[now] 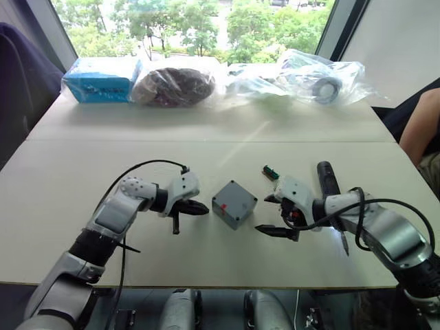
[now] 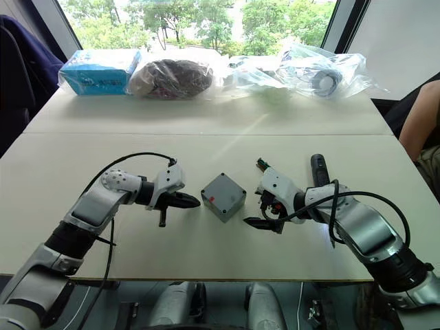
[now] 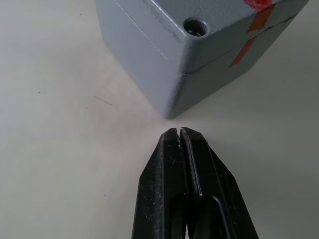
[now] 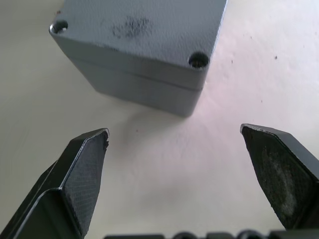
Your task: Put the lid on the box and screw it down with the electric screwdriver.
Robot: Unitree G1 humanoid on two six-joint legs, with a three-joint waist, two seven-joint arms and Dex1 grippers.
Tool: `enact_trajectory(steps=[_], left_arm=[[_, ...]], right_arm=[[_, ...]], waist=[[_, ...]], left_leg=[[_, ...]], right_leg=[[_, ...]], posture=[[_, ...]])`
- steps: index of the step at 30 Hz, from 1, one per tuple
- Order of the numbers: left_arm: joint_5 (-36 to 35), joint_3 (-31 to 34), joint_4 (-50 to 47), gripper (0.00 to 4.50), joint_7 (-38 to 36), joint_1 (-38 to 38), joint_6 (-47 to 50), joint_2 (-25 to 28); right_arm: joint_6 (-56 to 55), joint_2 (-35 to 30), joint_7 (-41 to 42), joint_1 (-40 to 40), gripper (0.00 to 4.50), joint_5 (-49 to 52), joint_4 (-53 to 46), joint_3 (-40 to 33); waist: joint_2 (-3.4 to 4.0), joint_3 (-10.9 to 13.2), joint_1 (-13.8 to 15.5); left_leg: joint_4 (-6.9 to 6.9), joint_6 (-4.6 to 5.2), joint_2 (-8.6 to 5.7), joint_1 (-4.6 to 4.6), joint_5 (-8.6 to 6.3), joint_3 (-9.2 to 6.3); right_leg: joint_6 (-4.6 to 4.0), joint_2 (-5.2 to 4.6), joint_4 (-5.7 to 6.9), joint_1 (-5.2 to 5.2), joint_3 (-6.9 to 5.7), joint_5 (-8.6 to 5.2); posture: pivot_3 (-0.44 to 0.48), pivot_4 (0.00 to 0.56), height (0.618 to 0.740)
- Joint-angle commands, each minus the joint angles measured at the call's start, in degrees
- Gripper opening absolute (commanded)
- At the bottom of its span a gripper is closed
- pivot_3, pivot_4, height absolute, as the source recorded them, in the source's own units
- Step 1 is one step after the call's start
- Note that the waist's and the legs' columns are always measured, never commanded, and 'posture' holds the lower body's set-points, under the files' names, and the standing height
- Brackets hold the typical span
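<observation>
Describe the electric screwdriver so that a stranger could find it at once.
Start at the white table and go to the right gripper. Just beyond it lies the electric screwdriver, a black cylinder, far bigger than the small green piece beside it.

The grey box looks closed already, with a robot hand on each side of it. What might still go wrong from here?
1. The lid sits on the box, but nothing holds either: the left gripper is shut beside it and the right gripper is open, so a nudge might slide it.
2. The electric screwdriver lies behind the right arm, which might knock it in reaching.
3. The small green piece nearby might get swept away.
</observation>
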Motion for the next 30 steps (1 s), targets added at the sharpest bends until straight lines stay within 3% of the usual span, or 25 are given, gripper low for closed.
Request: enact_trajectory(steps=[1, 9, 20, 22, 25, 30], left_arm=[[-0.4, -0.4, -2.8, 0.00, 1.3, -0.5, 0.3, -1.6], [1.5, 0.0, 1.3, 0.00, 5.6, -3.8, -1.2, -5.5], [0.1, 0.0, -0.6, 0.00, 2.7, -3.6, 0.3, -4.0], [0.0, 0.5, -0.9, 0.00, 2.3, -3.6, 0.4, -3.1], [-2.3, 4.6, -0.9, 0.00, 1.8, -5.1, 2.4, -0.9], [-12.8, 10.9, -4.6, 0.00, -0.7, -9.5, 11.9, -0.2]], right_arm=[[-1.3, 1.3, 2.6, -1.4, 4.49, 0.0, -1.9, 1.5], [1.2, 2.0, 3.7, -0.3, 4.49, 0.3, -4.4, 1.9], [3.4, 3.3, 1.3, 0.9, 4.49, -0.3, -6.2, 0.9], [3.8, 2.4, 0.9, 1.4, 4.49, -0.2, -6.7, -0.9], [6.0, 0.6, -0.3, 2.8, 4.49, 2.6, -7.3, -10.3], [7.3, 2.4, -4.4, 1.5, 4.49, 4.9, -2.7, -21.6]], waist=[[0.00, 0.0, 0.0], [0.00, 0.0, 0.0], [0.00, 0.0, 0.0], [0.00, 0.0, 0.0], [0.00, 0.0, 0.0], [-0.01, 0.0, 0.1]], left_leg=[[0.00, 0.00, 0.00, 0.00, 0.00, -0.02], [0.01, 0.00, -0.02, 0.00, 0.00, -0.03], [0.01, 0.00, -0.01, 0.00, 0.00, -0.03], [0.01, 0.00, 0.00, 0.00, 0.00, -0.03], [0.00, 0.00, 0.00, 0.00, 0.00, -0.03], [0.02, -0.01, 0.00, 0.00, 0.00, -0.04]], right_leg=[[0.00, 0.01, 0.00, 0.00, -0.01, 0.00], [0.01, 0.01, 0.02, 0.01, -0.02, 0.01], [0.02, 0.02, 0.02, 0.00, -0.03, 0.01], [0.02, 0.02, 0.02, 0.00, -0.02, 0.01], [0.01, 0.02, 0.02, 0.00, -0.02, 0.01], [0.01, 0.01, 0.02, 0.02, -0.03, 0.01]], posture=[[0.000, 0.150, 0.740], [0.000, 0.150, 0.740], [0.000, 0.150, 0.740], [0.000, 0.150, 0.740], [0.000, 0.150, 0.740], [0.000, 0.150, 0.740]])
